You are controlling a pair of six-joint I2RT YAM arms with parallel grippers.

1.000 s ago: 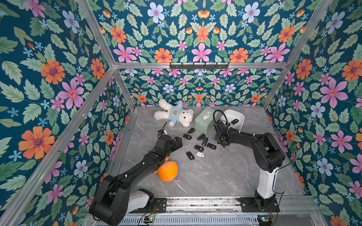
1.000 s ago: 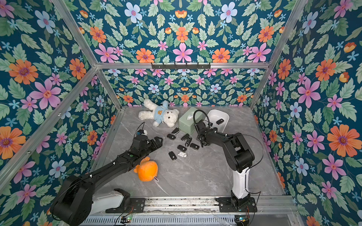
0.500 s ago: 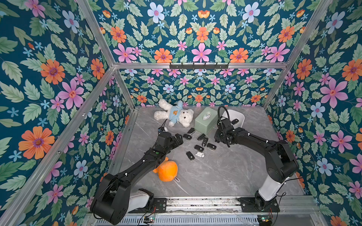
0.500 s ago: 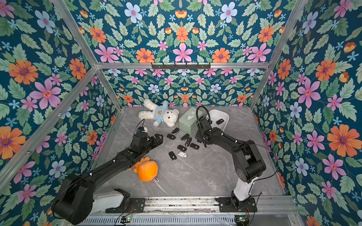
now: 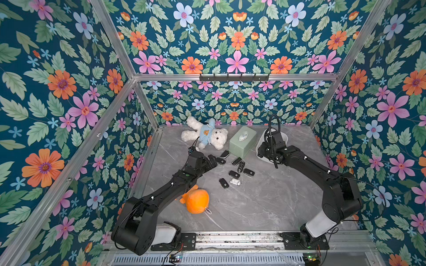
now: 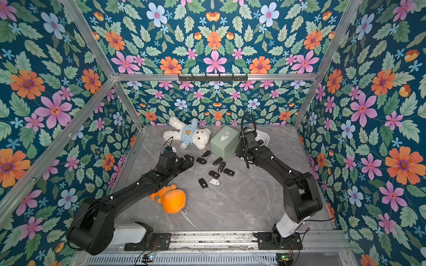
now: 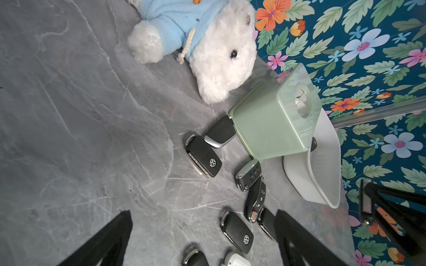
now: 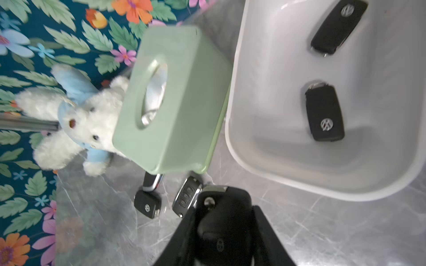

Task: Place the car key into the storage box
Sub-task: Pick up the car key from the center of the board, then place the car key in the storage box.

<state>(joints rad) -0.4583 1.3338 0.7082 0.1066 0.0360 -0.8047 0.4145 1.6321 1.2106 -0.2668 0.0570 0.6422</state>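
Clenched on a black car key (image 8: pixel 222 221) in the right arm's fingers (image 8: pixel 184 241), long axis running out along them, silver end leading, just short of the near rim of the white storage box (image 8: pixel 272 149) with two keys (image 8: pixel 325 115) inside. Probably only a short carry forward over that rim, then a release. Spread wide above the loose keys (image 7: pixel 202 159) on the bench (image 7: pixel 69 115): the left arm's fingers (image 7: pixel 103 241), farther from the box.

No words or numbers can be read. The only brand sign is the round silver VW badge. It stands on two black keys inside the storage box (image 8: pixel 265 142), the nearer fob (image 8: pixel 325 115) and the farther fob (image 8: pixel 338 25). It also stands on the flip key (image 8: pixel 147 205) beside the green tissue box (image 8: pixel 184 103) on the counter (image 8: pixel 311 230), and on a second flip key (image 7: pixel 237 231). The car key (image 8: pixel 221 230) in the right tool (image 8: pixel 224 207) has a faint round badge, too blurred to read.
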